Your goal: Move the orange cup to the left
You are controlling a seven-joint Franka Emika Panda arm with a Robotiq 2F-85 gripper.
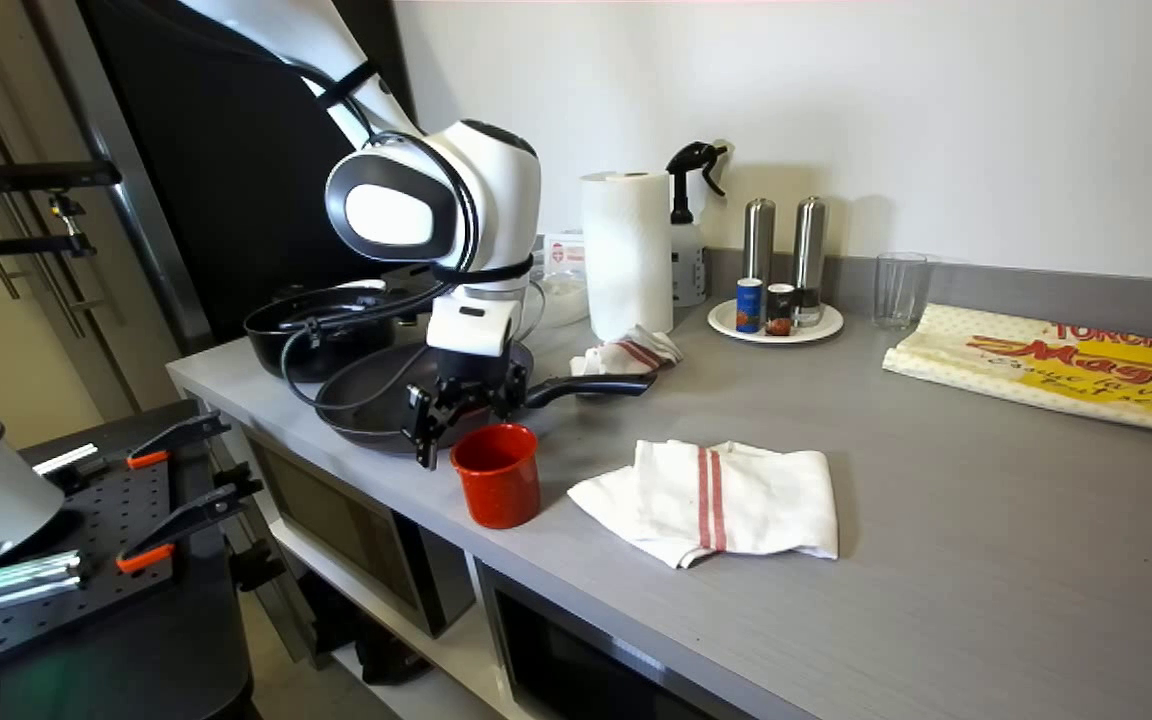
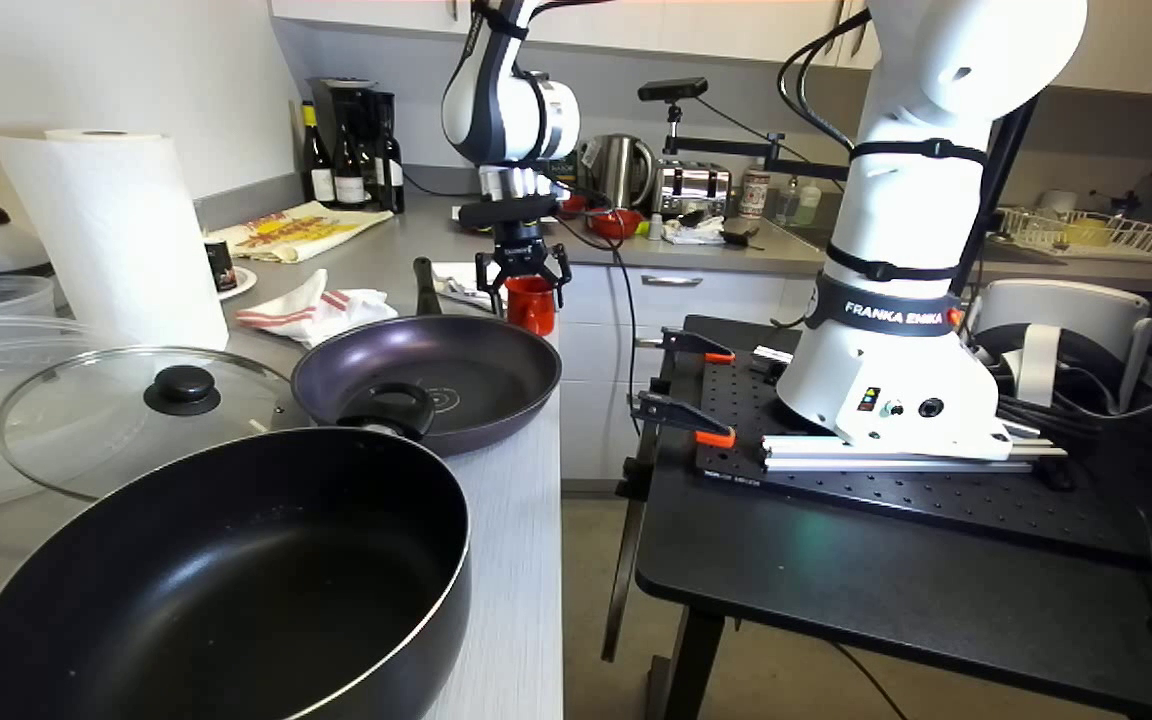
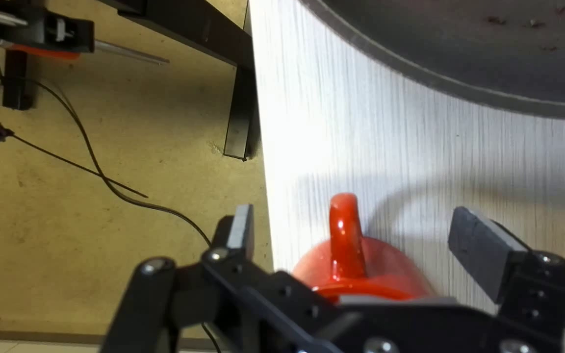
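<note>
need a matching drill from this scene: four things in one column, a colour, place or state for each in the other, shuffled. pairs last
1. cup
2. gripper
3. paper roll
4. blue can

A. jaws apart
B. on a white plate
C. red
D. white, upright

Pairs: 1-C, 2-A, 3-D, 4-B
</note>
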